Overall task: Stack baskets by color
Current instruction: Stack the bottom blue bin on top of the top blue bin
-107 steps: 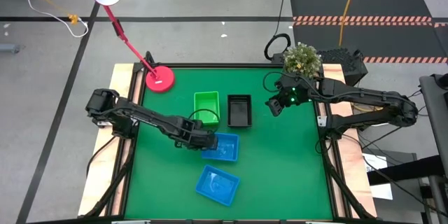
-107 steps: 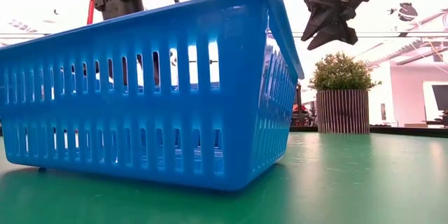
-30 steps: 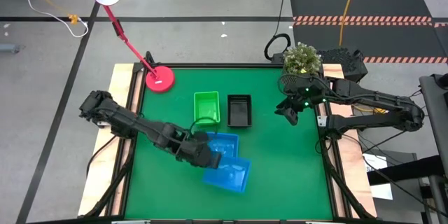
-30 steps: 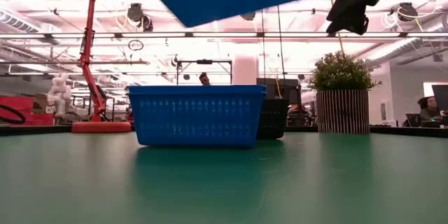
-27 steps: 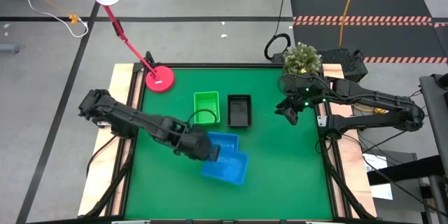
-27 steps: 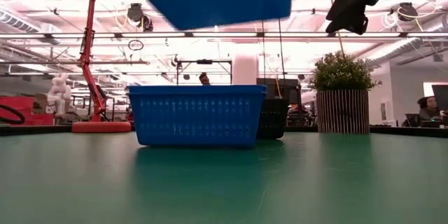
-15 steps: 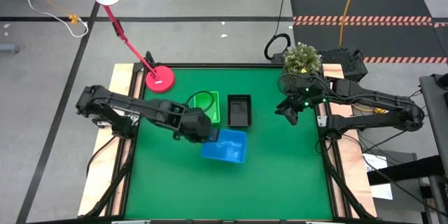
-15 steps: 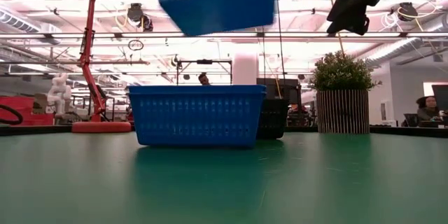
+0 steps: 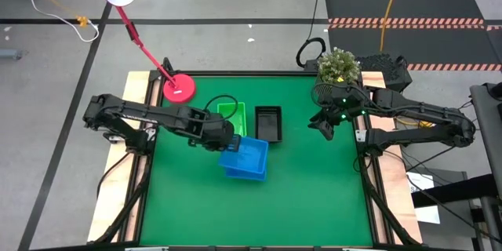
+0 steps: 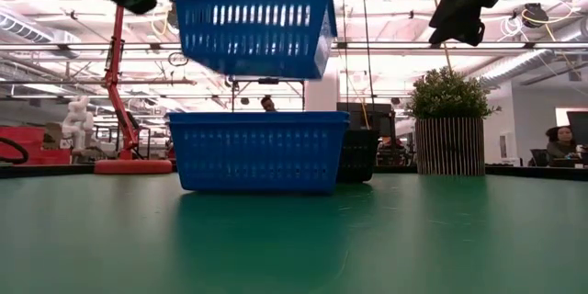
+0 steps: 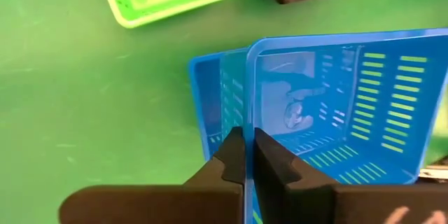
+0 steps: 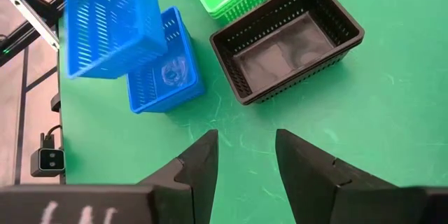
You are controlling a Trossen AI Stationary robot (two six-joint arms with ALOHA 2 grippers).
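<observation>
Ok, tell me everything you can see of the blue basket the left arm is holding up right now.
The lifted blue slotted plastic basket is rectangular, with rows of vertical slots in its walls and a plain rim. It hangs in the air, roughly level with its opening up, directly above the second blue slotted basket, which stands on the green table mat; a clear gap separates the two. The left gripper is shut on one rim wall, one finger inside and one outside. Nothing else touches it, and it looks empty.
</observation>
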